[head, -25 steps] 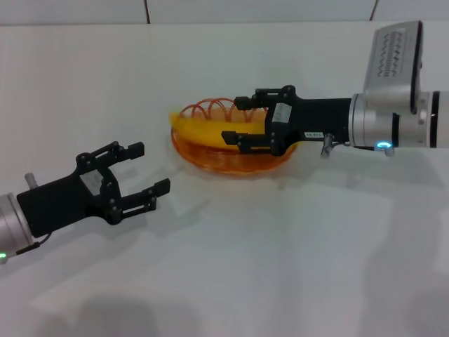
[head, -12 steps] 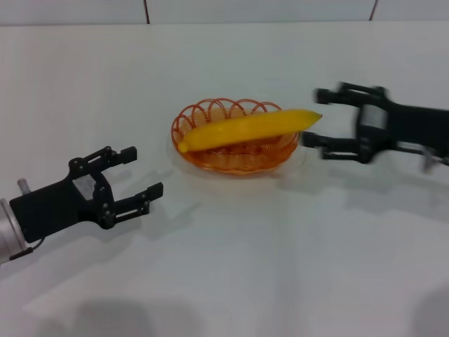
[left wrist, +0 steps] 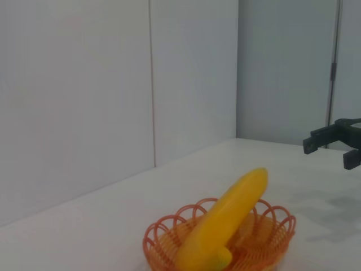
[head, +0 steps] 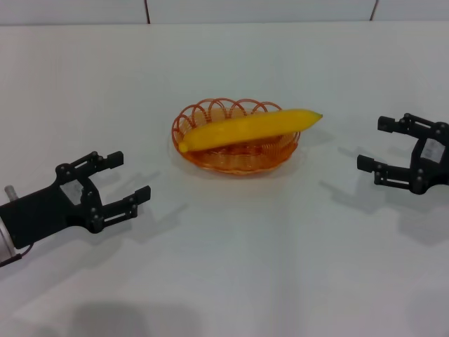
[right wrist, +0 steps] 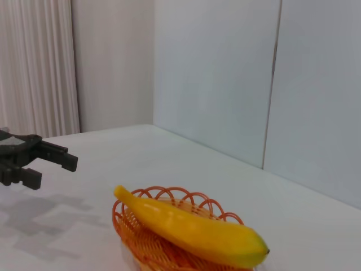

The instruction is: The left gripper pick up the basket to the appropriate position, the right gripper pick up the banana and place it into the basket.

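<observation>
The yellow banana (head: 245, 129) lies across the orange wire basket (head: 210, 156) in the middle of the white table, its tip sticking out over the right rim. My left gripper (head: 126, 177) is open and empty, low at the left, well clear of the basket. My right gripper (head: 370, 143) is open and empty at the right edge, apart from the banana's tip. The left wrist view shows the banana (left wrist: 225, 217) in the basket (left wrist: 280, 227) and the right gripper (left wrist: 330, 148) beyond. The right wrist view shows the banana (right wrist: 192, 227), the basket (right wrist: 131, 231) and the left gripper (right wrist: 48, 165).
The white table (head: 231, 267) spreads all around the basket. A pale wall with panel seams stands behind the table in both wrist views.
My right gripper has let go of the banana, left it in the basket and drawn back to the right. My left gripper has drawn back slightly to the lower left.
</observation>
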Motion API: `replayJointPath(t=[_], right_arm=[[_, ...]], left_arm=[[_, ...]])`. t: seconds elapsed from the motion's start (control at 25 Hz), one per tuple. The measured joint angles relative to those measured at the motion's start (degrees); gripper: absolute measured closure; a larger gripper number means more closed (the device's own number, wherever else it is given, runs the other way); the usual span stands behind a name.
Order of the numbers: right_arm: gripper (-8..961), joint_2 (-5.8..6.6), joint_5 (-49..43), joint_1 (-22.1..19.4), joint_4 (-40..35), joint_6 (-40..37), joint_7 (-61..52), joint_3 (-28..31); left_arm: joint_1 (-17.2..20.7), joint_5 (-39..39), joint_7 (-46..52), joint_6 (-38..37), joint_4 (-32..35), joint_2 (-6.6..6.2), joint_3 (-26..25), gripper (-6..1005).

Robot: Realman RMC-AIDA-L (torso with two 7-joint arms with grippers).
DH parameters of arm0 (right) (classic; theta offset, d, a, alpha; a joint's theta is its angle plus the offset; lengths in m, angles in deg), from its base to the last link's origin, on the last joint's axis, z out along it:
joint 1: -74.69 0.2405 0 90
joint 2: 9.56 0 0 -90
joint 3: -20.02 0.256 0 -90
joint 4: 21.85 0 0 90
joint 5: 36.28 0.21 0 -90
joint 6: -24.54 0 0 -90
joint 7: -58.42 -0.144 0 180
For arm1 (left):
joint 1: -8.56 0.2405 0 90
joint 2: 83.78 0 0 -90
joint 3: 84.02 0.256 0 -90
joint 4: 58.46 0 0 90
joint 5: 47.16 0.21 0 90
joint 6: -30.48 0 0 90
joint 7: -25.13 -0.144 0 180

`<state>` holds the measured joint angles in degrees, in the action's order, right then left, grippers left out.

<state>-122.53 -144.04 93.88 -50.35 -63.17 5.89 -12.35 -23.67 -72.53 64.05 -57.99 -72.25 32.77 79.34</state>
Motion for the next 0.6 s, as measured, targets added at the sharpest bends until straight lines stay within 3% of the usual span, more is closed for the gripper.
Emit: replayJointPath(t=[0.6], right_arm=[[122, -0.37, -0.3, 1.0, 0.7, 1.0, 0.2, -0.6]], left_arm=[[-0.1, -0.1, 0.0, 0.0, -0.1, 0.23, -0.1, 183]])
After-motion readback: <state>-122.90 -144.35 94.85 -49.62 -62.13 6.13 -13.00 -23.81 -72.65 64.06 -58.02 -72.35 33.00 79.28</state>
